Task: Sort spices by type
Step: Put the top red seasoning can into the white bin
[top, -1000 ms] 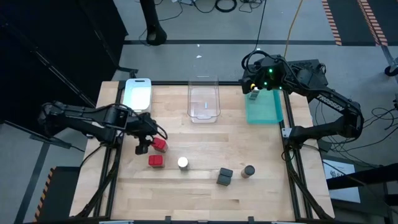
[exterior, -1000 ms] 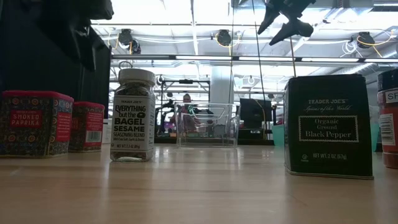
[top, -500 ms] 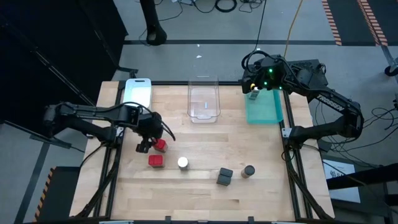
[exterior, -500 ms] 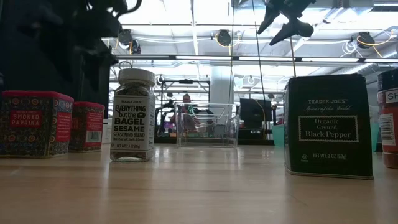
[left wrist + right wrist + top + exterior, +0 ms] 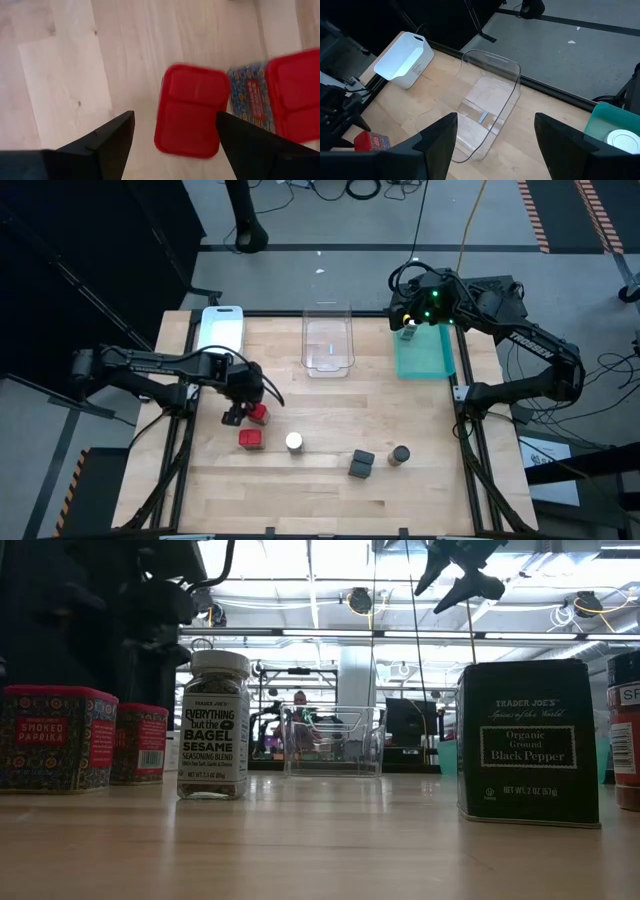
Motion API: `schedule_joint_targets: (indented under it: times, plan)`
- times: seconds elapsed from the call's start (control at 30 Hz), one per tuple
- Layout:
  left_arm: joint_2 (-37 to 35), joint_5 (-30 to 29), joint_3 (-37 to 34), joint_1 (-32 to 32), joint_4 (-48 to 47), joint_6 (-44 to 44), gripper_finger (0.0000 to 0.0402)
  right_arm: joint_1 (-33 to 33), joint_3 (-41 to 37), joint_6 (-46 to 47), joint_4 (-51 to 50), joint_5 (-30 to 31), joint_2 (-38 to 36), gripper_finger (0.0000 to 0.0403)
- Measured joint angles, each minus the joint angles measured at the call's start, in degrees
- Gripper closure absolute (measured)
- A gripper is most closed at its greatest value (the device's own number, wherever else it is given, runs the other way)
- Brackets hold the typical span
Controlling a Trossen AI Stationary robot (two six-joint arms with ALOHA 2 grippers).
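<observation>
My left gripper (image 5: 238,416) is open over the far red tin (image 5: 258,414). In the left wrist view its fingers (image 5: 175,114) stand on either side of that tin's red lid (image 5: 192,110), with the second red tin (image 5: 295,95) beside it. That second tin (image 5: 250,438), a white-capped jar (image 5: 294,442), a dark tin (image 5: 361,465) and a dark-capped jar (image 5: 399,455) stand on the table. My right gripper (image 5: 408,330) waits open above the teal tray (image 5: 428,358), which holds a white-capped jar (image 5: 622,140).
A white tray (image 5: 221,330) and a clear tray (image 5: 328,345) sit along the table's far edge, left of the teal tray. Bare wood lies between the trays and the row of spices. In the low view the black pepper tin (image 5: 530,740) and the sesame jar (image 5: 213,725) stand nearest.
My left arm has turned its wrist and come down lower over the far red tin; its fingers stay open by that tin. No spice has moved.
</observation>
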Motion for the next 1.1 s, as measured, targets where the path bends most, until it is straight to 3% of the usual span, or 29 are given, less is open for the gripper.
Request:
schedule_joint_targets:
  times: [0.53, 0.77, 0.87, 1.0, 1.1]
  plan:
    - [1.6, 3.2, -0.1, -0.6, 0.4, 0.0, 0.0116, 0.0, 0.0, -0.2, 0.0, 0.3, 0.0, 0.0156]
    - [4.0, 3.1, -3.6, -0.6, 4.1, -0.7, 0.0116, 0.0, 0.0, -0.4, 0.0, 0.3, 0.0, 0.0156]
    - [4.1, 0.7, -3.6, -0.9, 6.2, -1.8, 0.0131, 0.0, 0.0, -0.4, 0.0, 0.3, 0.0, 0.0156]
    - [4.1, -1.8, -3.5, -0.8, 5.0, -1.9, 0.018, 0.0, 0.0, -0.4, 0.0, 0.3, 0.0, 0.0156]
    - [4.0, -1.8, -3.3, -0.3, 3.3, -2.9, 0.018, 0.0, 0.0, -0.5, 0.0, 0.3, 0.0, 0.0156]
